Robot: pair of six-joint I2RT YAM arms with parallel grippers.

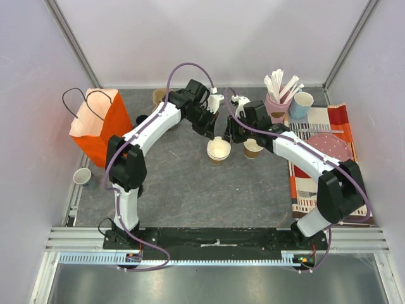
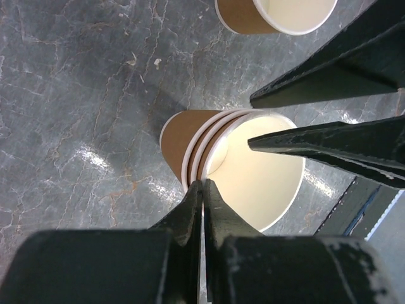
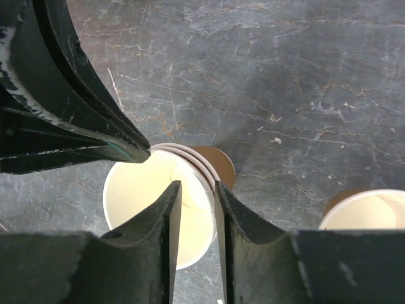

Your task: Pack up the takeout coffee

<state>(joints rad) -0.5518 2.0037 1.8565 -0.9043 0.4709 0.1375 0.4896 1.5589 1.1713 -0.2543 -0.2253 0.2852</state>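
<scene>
**Split the nested cups cleanly before anything goes in the bag**

Top view: the nested kraft cups [image 1: 219, 151] stand directly under and between your two tools. The left gripper [image 1: 212, 133] sits on the stack's rim from one side and the right gripper [image 1: 229, 136] from the other. A second kraft cup [image 1: 253, 149] stands just outboard of the right tool, open and unlidded. The orange paper bag [image 1: 95, 126] is well behind the left tool, back along its arm.

Left wrist: your left gripper [image 2: 201, 190] is closed to a hairline slit, its tips right on the near rim of the three-deep stack [image 2: 183, 136]. It looks pinched onto the paper wall. The right gripper [image 2: 253, 121] comes in opposite, one finger inside the mouth and one outside.

Right wrist: your right gripper [image 3: 197, 190] stands partly apart astride the rim [image 3: 142, 190], with a gap showing, so nothing looks clamped yet. The left gripper's [image 3: 136, 152] tip rests on the far rim, and the second cup [image 3: 370, 212] lies off to the outer side.

To do this well, I judge you should close the right jaws on the innermost wall only. Hold the left pinch on the outer cup and draw straight up along the stack's axis. Squeezing hard or pulling sideways would likely ovalise the paper and lock the cups tighter.
</scene>
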